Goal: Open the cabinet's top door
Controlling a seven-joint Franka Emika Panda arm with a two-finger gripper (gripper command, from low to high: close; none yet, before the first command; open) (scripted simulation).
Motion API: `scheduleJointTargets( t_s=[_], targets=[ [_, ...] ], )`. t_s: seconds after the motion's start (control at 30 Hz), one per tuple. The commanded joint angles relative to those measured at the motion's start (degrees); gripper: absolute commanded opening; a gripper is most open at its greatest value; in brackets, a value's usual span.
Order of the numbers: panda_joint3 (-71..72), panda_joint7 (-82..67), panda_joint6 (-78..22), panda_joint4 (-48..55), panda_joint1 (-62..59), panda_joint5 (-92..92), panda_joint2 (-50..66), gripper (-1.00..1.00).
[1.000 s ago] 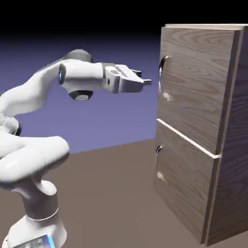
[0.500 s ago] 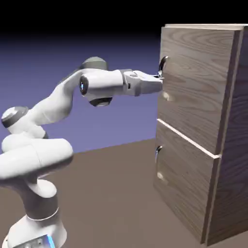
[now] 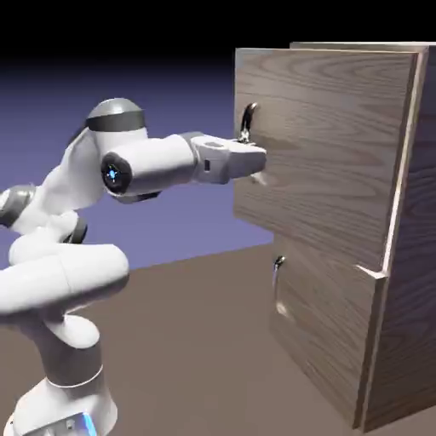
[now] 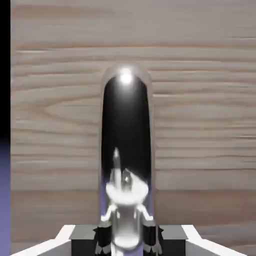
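My claw (image 3: 255,158) is clenched on the curved silver handle (image 3: 247,121) of the cabinet's (image 3: 409,255) top door (image 3: 324,153), which has swung outward from flush a second ago; it's partly open, so pulling is working

top door (image 3: 324,145) above lower panel (image 3: 328,336), ajar

Both views are unevenly lit but sharp. A bright glare spot sits on the handle (image 4: 125,150) above the hand (image 4: 126,239); backdrop fades to black.
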Motion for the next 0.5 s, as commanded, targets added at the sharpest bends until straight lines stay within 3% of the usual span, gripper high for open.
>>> scheduleJointTargets(
  t_s=[0.0, 0.1, 0.47],
  targets=[
    [-0.71, -0.04, -2.43, -0.34, -1.59, 0.02, -0.02, -1.00],
    [-3.06, -0.89, -9.91, -1.04, -6.18, -0.46, 1.01, -1.00],
    [-13.65, -17.97, -36.07, 3.37, -18.99, -17.51, 22.34, -1.00]
  ],
)
